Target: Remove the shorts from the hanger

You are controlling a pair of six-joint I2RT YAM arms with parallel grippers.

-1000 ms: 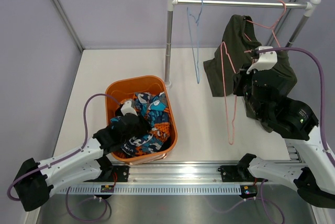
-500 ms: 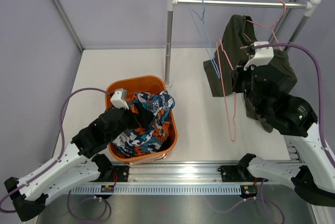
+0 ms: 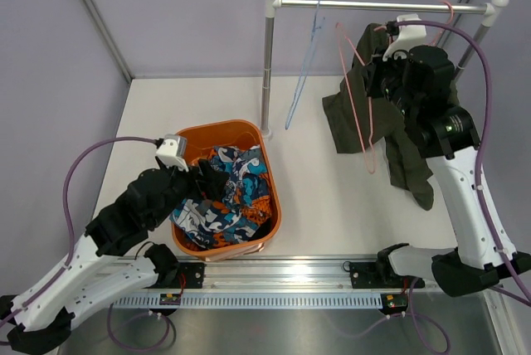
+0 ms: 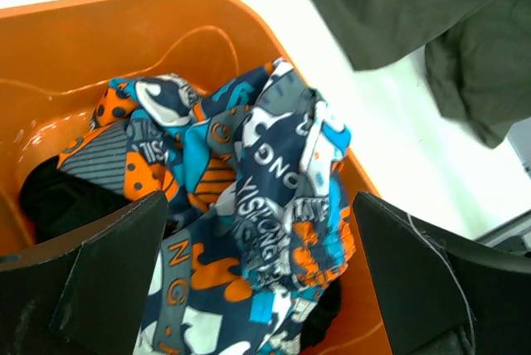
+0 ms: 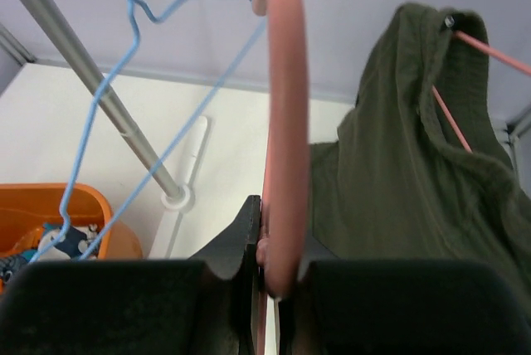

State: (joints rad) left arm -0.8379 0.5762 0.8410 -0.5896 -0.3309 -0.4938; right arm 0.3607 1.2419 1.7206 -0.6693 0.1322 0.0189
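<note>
Left gripper: jaws released wide, above orange basket; patterned shorts heaped inside. Right gripper: clenched on pink hanger, high near rail. Green shorts: hanging at rail's right end, beside right gripper. Blue hanger: on rail

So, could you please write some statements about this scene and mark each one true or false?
1. The patterned shorts lie in the orange basket. True.
2. The left tool is shut on the shorts. False: it is open above them.
3. The right tool is open and holds nothing. False: it is shut on the pink hanger.
4. A blue hanger hangs bare on the rail. True.
</note>
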